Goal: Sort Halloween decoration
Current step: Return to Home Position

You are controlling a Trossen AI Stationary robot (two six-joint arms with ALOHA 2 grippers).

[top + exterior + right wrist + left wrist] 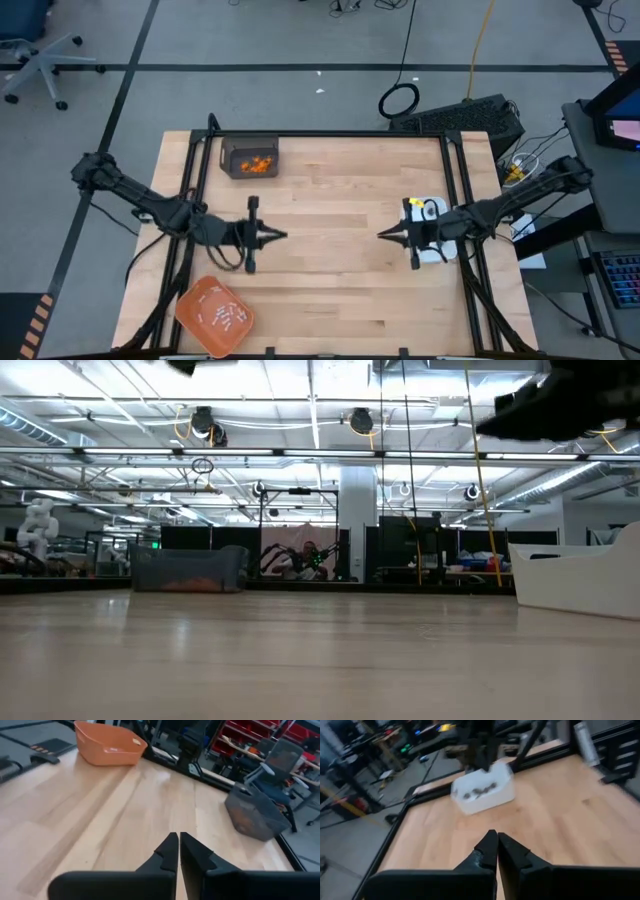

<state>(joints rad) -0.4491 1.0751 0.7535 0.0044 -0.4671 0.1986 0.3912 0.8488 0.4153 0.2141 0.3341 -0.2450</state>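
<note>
The Halloween decoration lies in three containers. Orange bits (259,163) sit in a grey bin (248,158) at the far left. White sticks (226,316) lie in an orange tray (200,300) at the near left. Dark bits (479,791) lie in a white dish (482,802) at the right, partly under the right arm. My left gripper (283,236) and right gripper (383,235) hover above the bare middle of the table. They point roughly level at each other, both shut and empty, as the wrist views show for the left (497,840) and the right (178,840).
Bare wood (335,260) lies between and around the two grippers. A black frame rail (330,134) borders the tabletop. In the low view the grey bin (188,570) stands at the left and the white dish (580,575) at the right.
</note>
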